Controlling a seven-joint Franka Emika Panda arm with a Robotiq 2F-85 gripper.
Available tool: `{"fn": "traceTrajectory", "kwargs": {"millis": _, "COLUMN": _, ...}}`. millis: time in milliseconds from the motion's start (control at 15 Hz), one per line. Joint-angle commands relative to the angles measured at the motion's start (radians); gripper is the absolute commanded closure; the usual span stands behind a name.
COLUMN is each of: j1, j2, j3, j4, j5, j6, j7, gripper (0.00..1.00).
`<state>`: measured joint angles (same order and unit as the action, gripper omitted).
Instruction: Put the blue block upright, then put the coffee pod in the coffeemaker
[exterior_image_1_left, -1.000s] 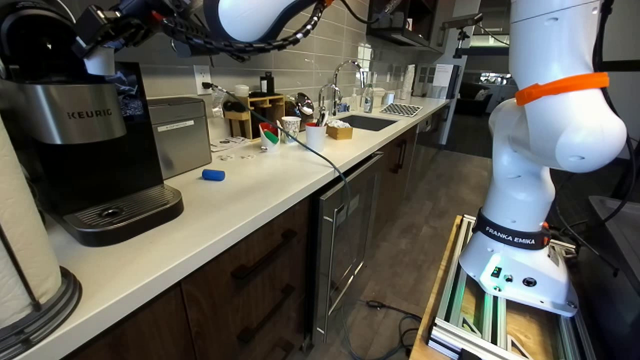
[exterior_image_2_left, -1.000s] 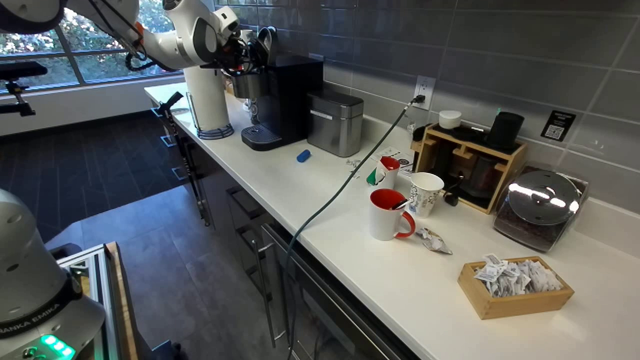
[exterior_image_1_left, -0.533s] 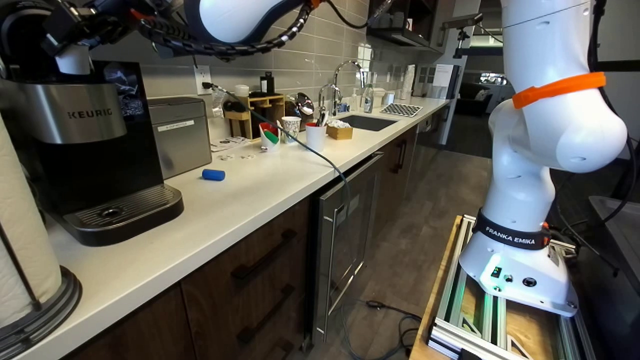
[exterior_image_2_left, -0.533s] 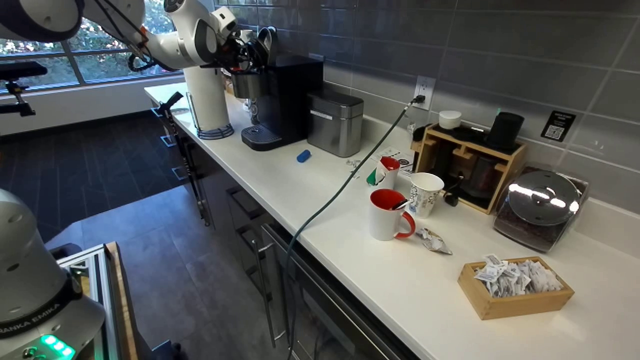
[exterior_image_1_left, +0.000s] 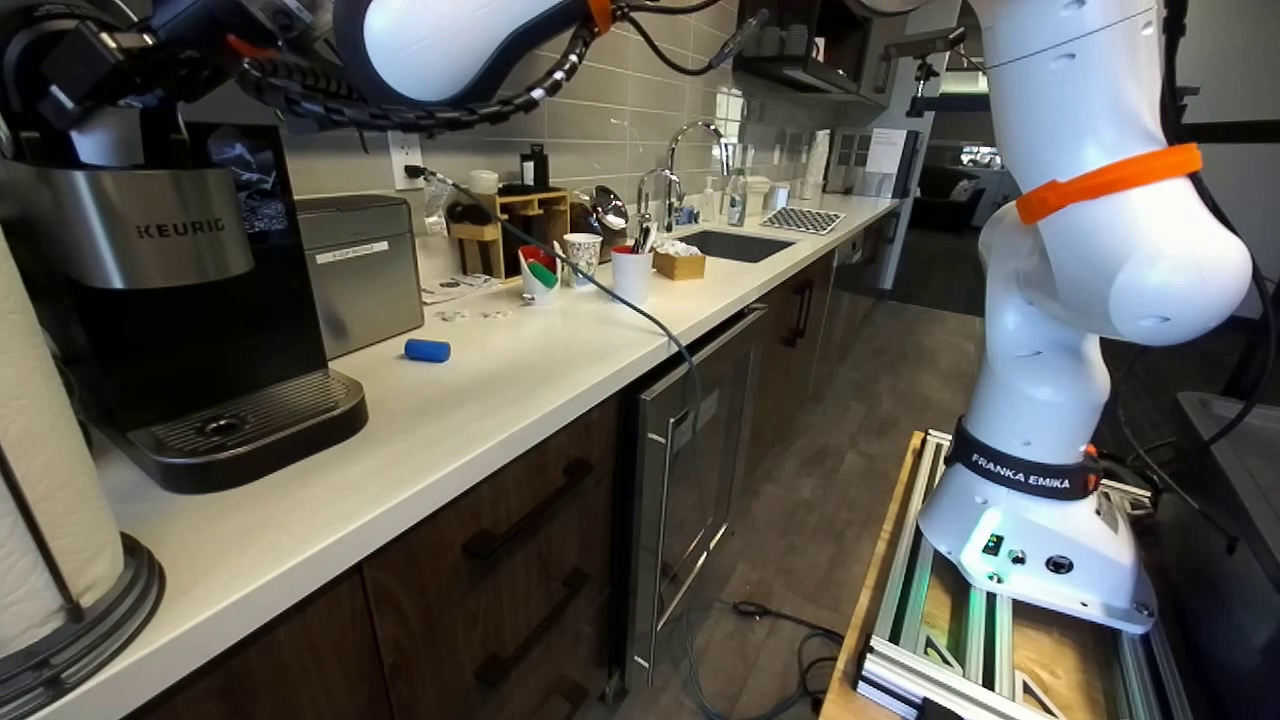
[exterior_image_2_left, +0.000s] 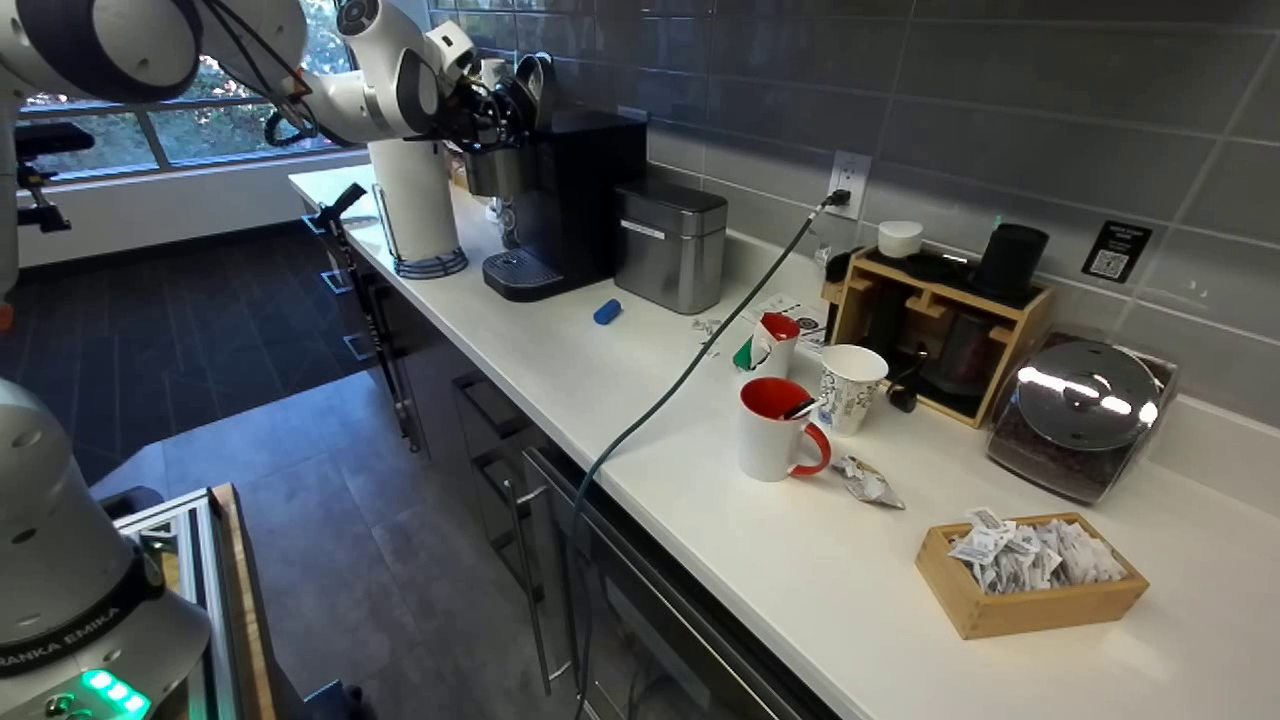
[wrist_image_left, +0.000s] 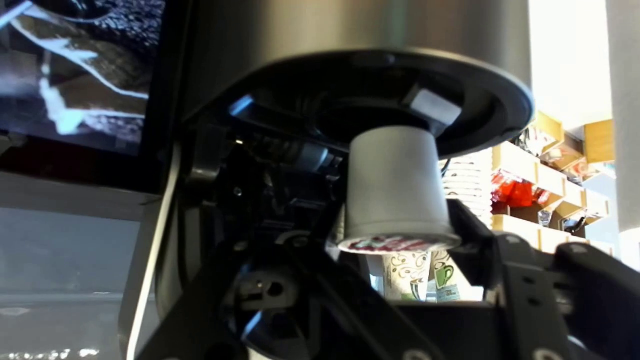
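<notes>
Your one arm has moved further over the one coffeemaker than before; your one gripper has two fingers pinching one pod at the open top, and one blue block lies on its side near the coffeemaker

The white counter carries the coffeemaker, a metal box and a blue block lying flat.
</notes>
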<state>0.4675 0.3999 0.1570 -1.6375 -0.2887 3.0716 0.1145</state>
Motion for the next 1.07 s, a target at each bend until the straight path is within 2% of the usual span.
{"fn": "traceTrajectory", "kwargs": {"millis": 0, "j1": 0.000, "j2": 0.009, "j3": -0.006, "j4": 0.022, "j5": 0.001, "j6": -0.018, "j7": 0.003, "gripper": 0.71}}
{"fn": "traceTrajectory", "kwargs": {"millis": 200, "j1": 0.008, "j2": -0.004, "j3": -0.019, "j4": 0.008, "j5": 0.003, "j6": -0.014, "j7": 0.019, "gripper": 0.71}}
{"fn": "traceTrajectory", "kwargs": {"millis": 533, "j1": -0.055, "j2": 0.012, "j3": 0.107, "j4": 0.002, "j5": 0.125, "j6": -0.027, "j7": -0.051, "gripper": 0.71}}
{"fn": "traceTrajectory", "kwargs": {"millis": 667, "j1": -0.050, "j2": -0.002, "j3": 0.096, "j4": -0.014, "j5": 0.121, "j6": -0.029, "j7": -0.015, "gripper": 0.71}}
{"fn": "traceTrajectory", "kwargs": {"millis": 1000, "j1": -0.006, "j2": -0.044, "j3": 0.014, "j4": -0.056, "j5": 0.101, "j6": -0.018, "j7": 0.061, "gripper": 0.71}}
